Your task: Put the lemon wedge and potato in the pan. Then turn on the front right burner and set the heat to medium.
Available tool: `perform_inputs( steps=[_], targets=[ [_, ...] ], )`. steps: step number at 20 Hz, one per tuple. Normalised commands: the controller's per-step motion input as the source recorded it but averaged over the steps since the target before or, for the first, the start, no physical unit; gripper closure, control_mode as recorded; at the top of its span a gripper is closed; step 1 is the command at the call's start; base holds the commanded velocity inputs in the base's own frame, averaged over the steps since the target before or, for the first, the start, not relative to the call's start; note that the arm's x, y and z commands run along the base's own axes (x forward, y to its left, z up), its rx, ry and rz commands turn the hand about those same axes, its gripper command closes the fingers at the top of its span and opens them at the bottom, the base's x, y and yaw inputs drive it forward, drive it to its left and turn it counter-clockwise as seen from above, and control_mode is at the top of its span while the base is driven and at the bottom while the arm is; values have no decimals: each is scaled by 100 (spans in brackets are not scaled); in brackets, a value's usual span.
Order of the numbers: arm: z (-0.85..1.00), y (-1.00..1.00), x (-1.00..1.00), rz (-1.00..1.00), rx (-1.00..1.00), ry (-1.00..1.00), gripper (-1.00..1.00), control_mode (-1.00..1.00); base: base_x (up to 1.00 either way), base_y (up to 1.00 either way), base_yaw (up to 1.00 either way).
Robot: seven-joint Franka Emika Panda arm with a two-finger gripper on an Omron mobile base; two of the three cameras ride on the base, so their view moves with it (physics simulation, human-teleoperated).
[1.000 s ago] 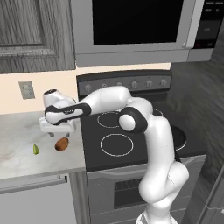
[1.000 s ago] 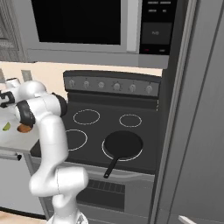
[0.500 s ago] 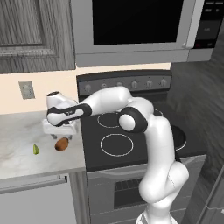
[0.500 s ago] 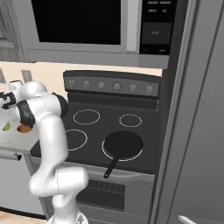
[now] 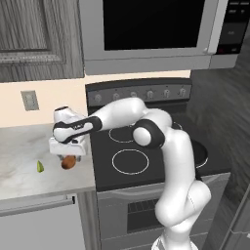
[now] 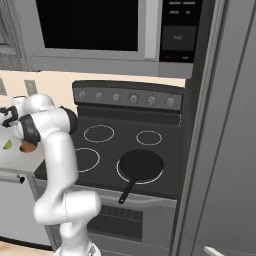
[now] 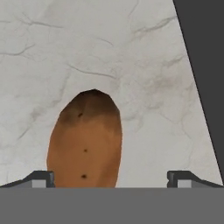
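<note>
The pan (image 6: 140, 165) is seen at the lower centre of the right base view, on the front right burner (image 6: 119, 173), while the potato (image 7: 85, 142) lies at the lower left of the hand view on the marble counter (image 7: 131, 57). The gripper (image 7: 109, 178) is to be lowered squarely over the potato, which should be centred between the finger tips before closing. The jaws are fully spread with nothing held, and the lemon wedge (image 5: 40, 167) rests near the potato, left of centre in the left base view.

A stainless microwave (image 5: 146, 34) is hanging over the black stove (image 6: 135, 150), a grey wood cabinet (image 5: 34, 39) and wall outlet (image 5: 30, 100) sitting above the marble counter (image 5: 24, 166).
</note>
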Motion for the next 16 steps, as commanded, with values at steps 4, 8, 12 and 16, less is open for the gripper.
perform_inputs(
  steps=[4,8,12,16],
  targets=[
    [-48,0,0,0,-5,10,-100,-100,0,0,0],
    [-49,0,1,0,-3,3,-100,-100,0,0,0],
    [-15,0,0,0,1,0,-100,-100,0,0,0],
    [-10,0,0,0,0,0,-100,-100,0,0,0]
  ],
)
